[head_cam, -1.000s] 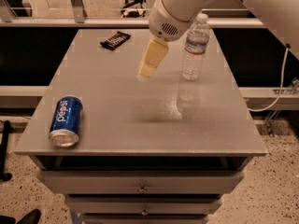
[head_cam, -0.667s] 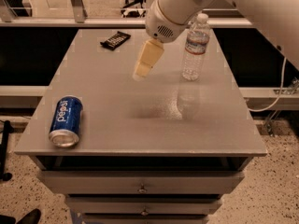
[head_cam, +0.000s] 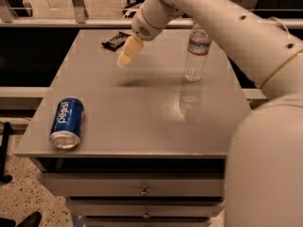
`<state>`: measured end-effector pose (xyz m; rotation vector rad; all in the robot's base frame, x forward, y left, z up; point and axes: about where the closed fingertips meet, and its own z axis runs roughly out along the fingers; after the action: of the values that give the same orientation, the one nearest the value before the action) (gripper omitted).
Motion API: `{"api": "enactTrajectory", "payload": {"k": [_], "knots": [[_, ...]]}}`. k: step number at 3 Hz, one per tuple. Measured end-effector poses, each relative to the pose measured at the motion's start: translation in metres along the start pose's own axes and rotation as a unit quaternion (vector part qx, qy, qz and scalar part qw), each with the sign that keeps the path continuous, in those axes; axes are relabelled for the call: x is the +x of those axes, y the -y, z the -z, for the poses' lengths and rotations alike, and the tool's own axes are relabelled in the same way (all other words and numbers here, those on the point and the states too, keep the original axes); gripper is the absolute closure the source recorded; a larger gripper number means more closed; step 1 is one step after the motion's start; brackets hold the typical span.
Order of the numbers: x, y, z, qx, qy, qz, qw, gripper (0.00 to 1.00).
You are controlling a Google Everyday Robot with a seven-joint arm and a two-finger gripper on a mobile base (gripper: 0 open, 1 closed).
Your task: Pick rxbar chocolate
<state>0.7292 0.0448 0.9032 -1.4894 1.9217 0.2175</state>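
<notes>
The rxbar chocolate, a flat dark bar with pale lettering, lies near the far left edge of the grey table. My gripper hangs from the white arm above the table, just in front of and slightly right of the bar, not touching it. Its pale fingers point down and to the left and hold nothing that I can see.
A blue Pepsi can lies on its side at the front left. A clear water bottle stands upright at the back right. Drawers run under the table's front edge. My white arm fills the right side of the view.
My gripper has moved left and farther back across the table, toward the bar. The bar, can and bottle have not moved.
</notes>
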Motion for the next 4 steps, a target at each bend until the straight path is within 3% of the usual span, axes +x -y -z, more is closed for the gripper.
{"api": "enactTrajectory", "payload": {"k": [2, 3, 4], "knots": [[-0.032, 0.055, -0.071, 0.03, 0.014, -0.044, 0.9985, 0.0], [-0.034, 0.075, -0.106, 0.05, 0.001, -0.064, 0.9967, 0.0], [-0.031, 0.085, -0.124, 0.053, 0.004, -0.093, 0.9942, 0.0]]}}
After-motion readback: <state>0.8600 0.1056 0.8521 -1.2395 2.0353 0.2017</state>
